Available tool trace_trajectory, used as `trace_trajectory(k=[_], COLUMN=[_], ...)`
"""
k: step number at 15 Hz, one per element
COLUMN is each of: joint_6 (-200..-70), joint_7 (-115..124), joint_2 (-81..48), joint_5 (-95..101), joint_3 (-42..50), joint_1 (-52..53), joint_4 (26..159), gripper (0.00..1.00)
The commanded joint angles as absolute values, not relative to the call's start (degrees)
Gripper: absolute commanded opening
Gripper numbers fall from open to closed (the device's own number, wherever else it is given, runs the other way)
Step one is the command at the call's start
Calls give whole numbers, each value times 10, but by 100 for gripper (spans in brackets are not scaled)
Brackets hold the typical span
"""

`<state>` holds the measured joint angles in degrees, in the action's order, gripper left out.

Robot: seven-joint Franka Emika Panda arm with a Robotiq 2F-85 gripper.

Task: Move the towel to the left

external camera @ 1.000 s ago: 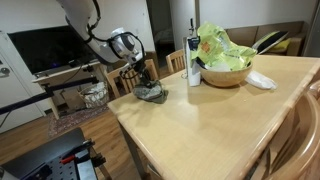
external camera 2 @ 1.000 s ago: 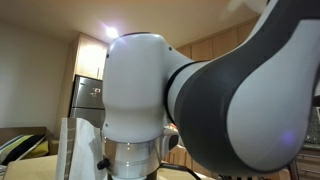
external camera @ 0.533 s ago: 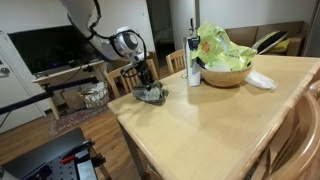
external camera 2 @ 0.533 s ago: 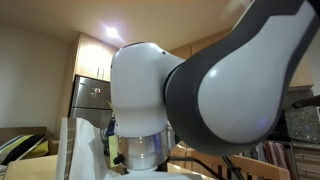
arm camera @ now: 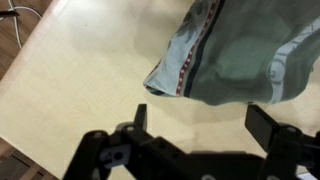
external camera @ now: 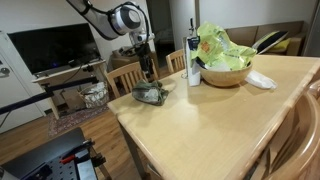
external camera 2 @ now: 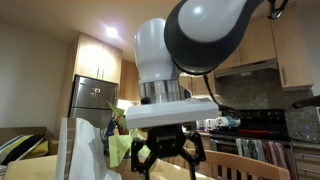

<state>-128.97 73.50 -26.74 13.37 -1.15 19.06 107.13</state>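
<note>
The towel (external camera: 150,95) is a crumpled grey-green cloth with a red-patterned hem, lying near the far left corner of the wooden table (external camera: 220,125). My gripper (external camera: 148,72) hangs a little above it, open and holding nothing. In the wrist view the towel (arm camera: 240,50) fills the upper right, and my gripper (arm camera: 203,120) stands wide over bare tabletop just short of the cloth. In an exterior view my gripper (external camera 2: 165,160) shows close up from below the arm with its fingers (external camera 2: 190,157) spread; the towel is hidden there.
A bowl with a green plastic bag in it and a dark-capped bottle (external camera: 192,62) stand right of the towel, with a white napkin (external camera: 260,80) beyond. Wooden chairs (external camera: 122,78) stand against the table's left edge, close to the towel.
The gripper went from shut on the towel to open, let the towel go on the table, and has risen above it.
</note>
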Motion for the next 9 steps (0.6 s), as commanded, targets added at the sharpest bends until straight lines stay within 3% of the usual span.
trace_trajectory(k=[1,9], joint_6=[-1298,-1450], joint_7=[719,886], joint_2=[-209,-204], joint_5=[102,106], joint_3=[-14,48], joint_1=[164,123], joint_4=[1109,1150], gripper=[100,100])
